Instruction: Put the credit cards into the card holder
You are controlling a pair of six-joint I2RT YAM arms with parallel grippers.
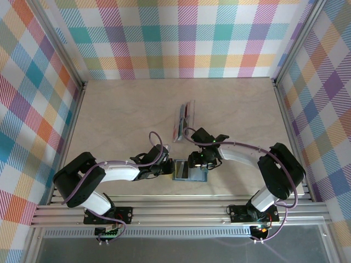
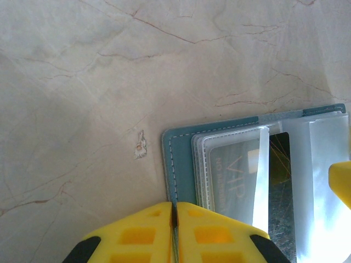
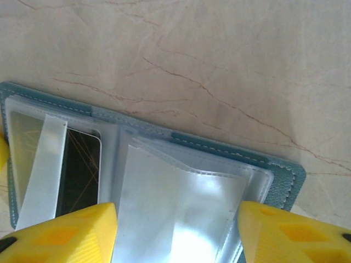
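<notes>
The teal card holder [image 1: 189, 173] lies open near the table's front edge, its clear sleeves facing up. My left gripper [image 2: 175, 209] is shut on the left cover edge of the card holder [image 2: 184, 164]. A black card with gold lettering [image 2: 244, 178] sits inside a sleeve. My right gripper [image 3: 178, 222] is open and hangs over the right side of the card holder [image 3: 285, 183], with its fingers on either side of the clear sleeves [image 3: 181, 203]. The black card [image 3: 79, 170] shows on the left. Credit cards [image 1: 184, 120] stand in a clear rack farther back.
Aluminium frame posts and plaid walls close off the table on the left, right and back. In the left wrist view a yellow finger of the right gripper [image 2: 340, 183] reaches in at the right edge. A small chip [image 2: 140, 147] marks the tabletop left of the holder.
</notes>
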